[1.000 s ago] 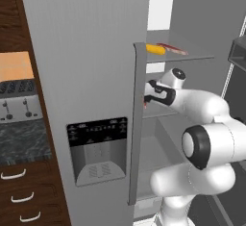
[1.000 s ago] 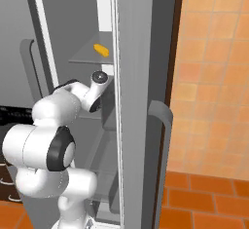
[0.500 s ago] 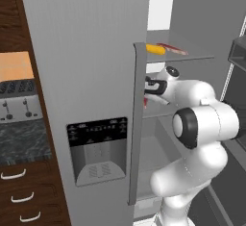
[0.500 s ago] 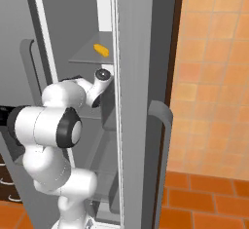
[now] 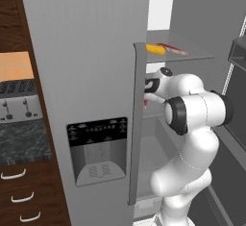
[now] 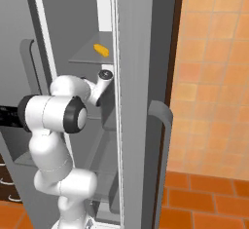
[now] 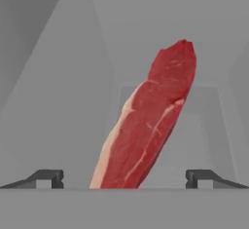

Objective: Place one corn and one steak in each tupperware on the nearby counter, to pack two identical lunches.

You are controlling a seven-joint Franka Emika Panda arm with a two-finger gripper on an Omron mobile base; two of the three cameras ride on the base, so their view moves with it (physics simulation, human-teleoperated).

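In the hand view a red steak (image 7: 148,125) with pale streaks lies on a grey fridge shelf, running away from the camera between my two fingertips (image 7: 48,177). My gripper (image 7: 124,177) is open around its near end, jaws wide apart. Seen from the left base view, the hand (image 5: 154,84) reaches into the open fridge under the upper shelf (image 5: 192,56), partly behind the door handle. On that upper shelf lie a yellow corn (image 5: 155,49) and another steak (image 5: 172,49). The same corn (image 6: 101,49) shows from the right. The tupperware is out of view.
The fridge door (image 5: 86,90) with its dispenser panel and long handle (image 5: 137,124) stands just left of the arm. The other door (image 6: 141,101) closes off the right side. A toaster (image 5: 17,100) sits on the black marbled counter (image 5: 21,141) at far left.
The arm's elbow has swung round and risen, and the hand has pushed further in under the upper shelf. The jaws have stayed open.
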